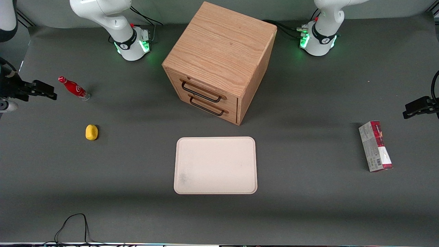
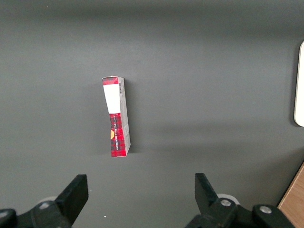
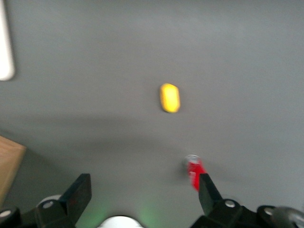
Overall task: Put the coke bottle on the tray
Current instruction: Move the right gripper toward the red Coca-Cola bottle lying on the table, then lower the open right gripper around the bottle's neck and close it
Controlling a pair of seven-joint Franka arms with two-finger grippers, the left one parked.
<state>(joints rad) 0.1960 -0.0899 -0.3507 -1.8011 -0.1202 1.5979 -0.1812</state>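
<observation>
The jaws (image 3: 145,197) were held wide apart with nothing between them, up in the air at the working arm's end of the surface (image 1: 137,212). In the front view the jaws (image 1: 51,92) were seen just beside the bottle (image 1: 73,88), apart from it and level with its cap end. The bottle (image 3: 194,172) lay tilted on the surface, cap toward the working arm's edge and clear base toward the middle; in the wrist view one finger (image 3: 208,194) overlapped its red body, but no contact could be made out.

A lemon (image 1: 91,132) lay on the surface, nearer to the front camera than the bottle and well apart from it. The tray (image 1: 215,140) was set flat near the middle of the surface, with nothing on it but a faint grey smudge. A wooden cabinet (image 1: 219,51) with two drawers stood above the tray in the front view, its drawer fronts turned toward the tray. A carton (image 1: 375,145) lay toward the parked arm's end of the surface, well apart from the tray.
</observation>
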